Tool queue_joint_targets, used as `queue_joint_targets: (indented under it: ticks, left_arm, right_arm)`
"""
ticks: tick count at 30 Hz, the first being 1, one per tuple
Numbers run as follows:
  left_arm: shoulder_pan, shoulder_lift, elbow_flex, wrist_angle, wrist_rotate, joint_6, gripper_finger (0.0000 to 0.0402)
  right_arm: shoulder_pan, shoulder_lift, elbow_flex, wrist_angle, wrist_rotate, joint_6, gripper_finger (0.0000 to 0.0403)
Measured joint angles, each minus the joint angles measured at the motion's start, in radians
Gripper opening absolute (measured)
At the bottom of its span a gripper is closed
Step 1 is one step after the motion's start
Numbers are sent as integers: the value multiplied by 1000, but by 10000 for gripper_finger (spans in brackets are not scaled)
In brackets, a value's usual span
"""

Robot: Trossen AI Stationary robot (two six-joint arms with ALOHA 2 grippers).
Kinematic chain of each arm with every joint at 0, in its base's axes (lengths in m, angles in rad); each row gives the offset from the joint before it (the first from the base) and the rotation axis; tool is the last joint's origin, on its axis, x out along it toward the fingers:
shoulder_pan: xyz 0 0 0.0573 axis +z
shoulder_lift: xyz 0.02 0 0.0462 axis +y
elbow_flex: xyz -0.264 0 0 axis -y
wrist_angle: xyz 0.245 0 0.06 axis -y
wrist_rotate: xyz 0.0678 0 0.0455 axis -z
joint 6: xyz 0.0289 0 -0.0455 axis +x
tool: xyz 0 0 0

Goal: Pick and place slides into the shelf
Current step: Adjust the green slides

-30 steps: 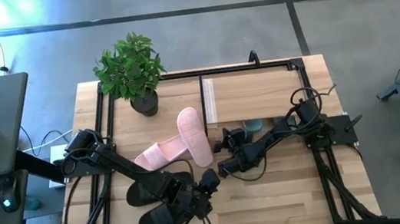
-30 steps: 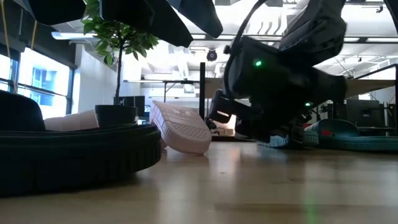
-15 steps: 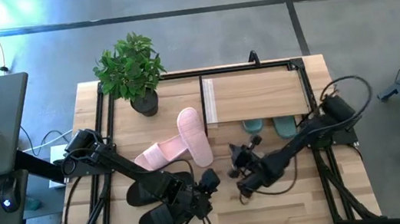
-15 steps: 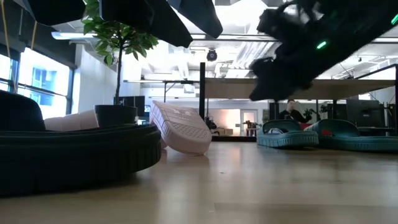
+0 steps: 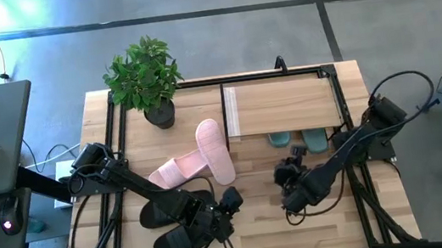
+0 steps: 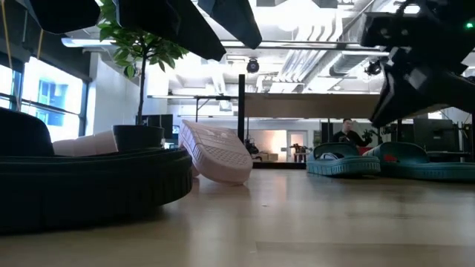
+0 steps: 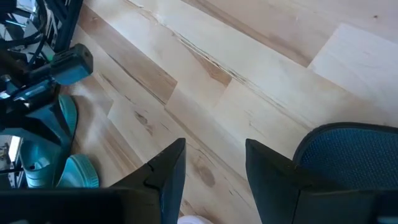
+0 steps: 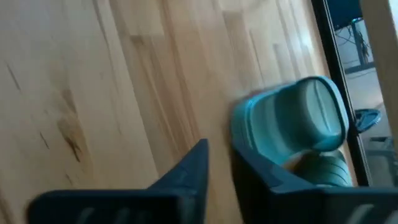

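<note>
1. The shelf stands at the far right part of the table, with its long side across the table.
2. Two green slides lie side by side under the shelf's front edge, each with its long axis from front to back; only their near ends show from above.
3. One pink slide lies near the table's middle, its long axis running front to back and a little slanted. The second pink slide touches it on the left side and points more sideways.
4. Two black slides lie at the front left, long axes about left to right.
5. The left gripper is just beside the black slides; its fingers stand apart with only bare wood between them.
6. The right gripper hangs above the table in front of the green slides. Its fingers have a narrow gap and grasp nothing.
7. A potted plant stands at the far left.
</note>
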Motion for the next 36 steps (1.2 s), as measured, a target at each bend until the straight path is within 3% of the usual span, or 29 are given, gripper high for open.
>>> queue_joint_targets:
  ticks: [3, 6, 10, 20, 28, 36]
  left_arm:
    - [0, 0, 0, 0, 0, 0, 150]
    - [0, 0, 0, 0, -3, 0, 150]
    - [0, 0, 0, 0, -3, 0, 150]
    - [0, 0, 0, -1, -3, 4, 150]
    - [0, 0, 0, 0, -3, 9, 150]
    - [0, 0, 0, 1, -3, 11, 150]
  right_arm:
    - [-3, 2, 0, -6, 6, -65, 123]
    - [-8, 2, 0, -7, 82, -117, 179]
    - [-43, 2, -10, -31, 38, -130, 220]
    - [-149, 3, -169, 78, 4, -163, 207]
    - [-214, 3, -228, 270, -32, -322, 203]
    - [-279, 3, -246, 293, -34, -333, 198]
